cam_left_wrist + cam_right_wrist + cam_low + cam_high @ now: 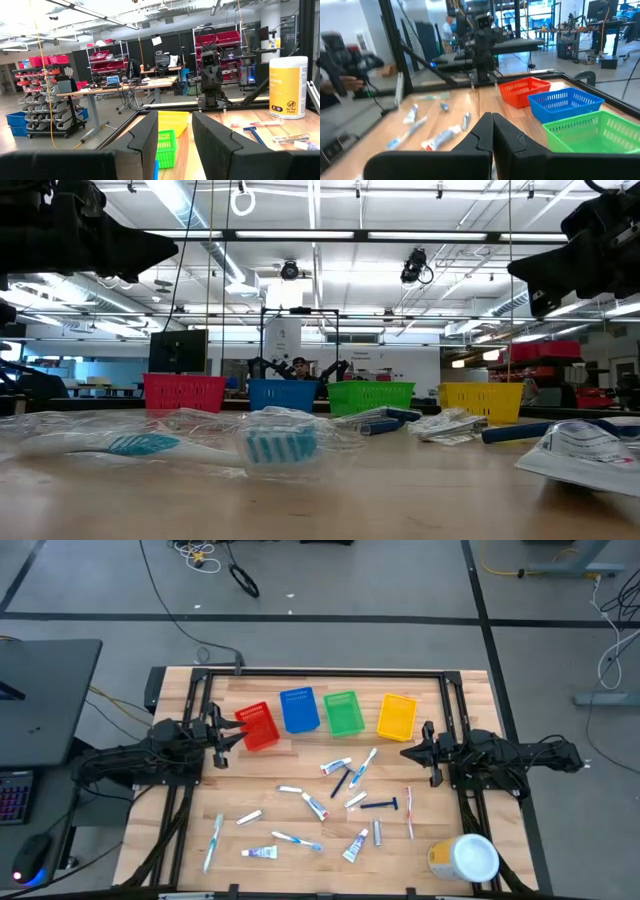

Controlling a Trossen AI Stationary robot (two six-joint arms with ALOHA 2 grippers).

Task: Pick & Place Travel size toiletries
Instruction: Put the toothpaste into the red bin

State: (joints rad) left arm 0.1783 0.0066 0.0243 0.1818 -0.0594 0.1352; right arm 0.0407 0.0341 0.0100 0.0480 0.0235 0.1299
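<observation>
The travel size toiletries lie scattered on the wooden table's middle and near part: white toothpaste tubes (258,853), wrapped toothbrushes (215,840) and two blue razors (380,805). No gripper touches them. My left gripper (222,743) hovers at the table's left edge beside the red bin, fingers open and empty, as the left wrist view (175,120) shows. My right gripper (415,750) hovers at the right edge near the yellow bin, shut on nothing (492,119). In the low view a wrapped toothbrush (160,442) lies flat in the foreground.
Four bins stand in a row at the table's far side: red (258,726), blue (299,710), green (344,713), yellow (397,716). A large yellow tub with a white lid (465,858) lies at the near right corner. A black frame rails the table's edges.
</observation>
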